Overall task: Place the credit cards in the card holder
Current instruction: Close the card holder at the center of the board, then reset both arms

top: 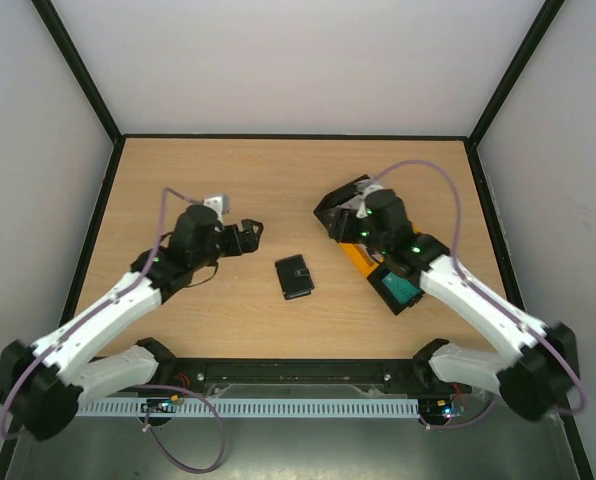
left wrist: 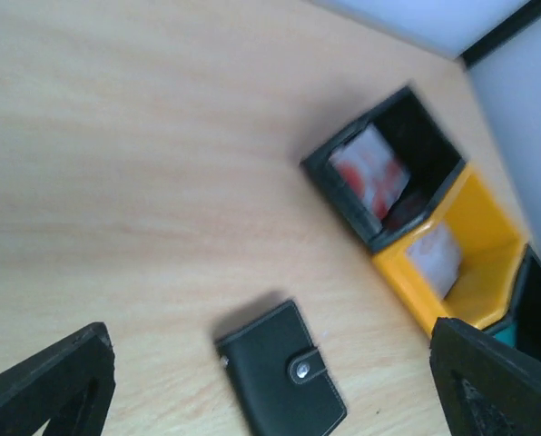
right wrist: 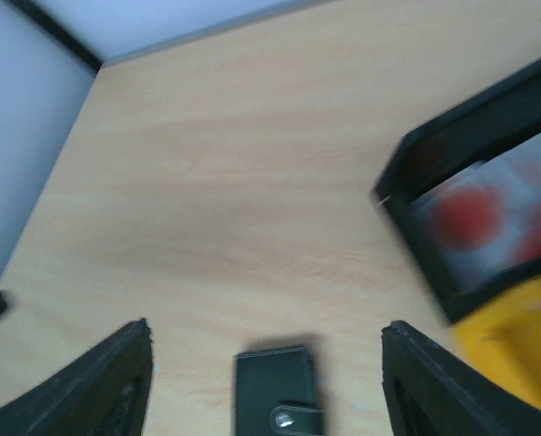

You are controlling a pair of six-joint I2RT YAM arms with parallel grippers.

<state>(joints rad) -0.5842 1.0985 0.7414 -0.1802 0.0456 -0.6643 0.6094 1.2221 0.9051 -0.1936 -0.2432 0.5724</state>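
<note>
Wood table [top: 278, 180] | card holder [top: 295, 277] black, snapped shut, lying flat | left hand [top: 250, 234] and right hand [top: 346, 213] spread wide, empty

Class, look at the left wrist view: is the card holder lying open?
No, the card holder lies closed, its clasp tab fastened over the front.

Card holder [left wrist: 284, 377], black; credit card [left wrist: 370, 173], red-and-white blotched; black bin [left wrist: 425, 127]; yellow bin [left wrist: 488, 227]; desk [left wrist: 143, 136], light wood grain.

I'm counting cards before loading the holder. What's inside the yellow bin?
A pale pinkish-white card leans inside the yellow bin. Anything behind or under it is covered, and blur hides whether it is one card or a stack.
</note>
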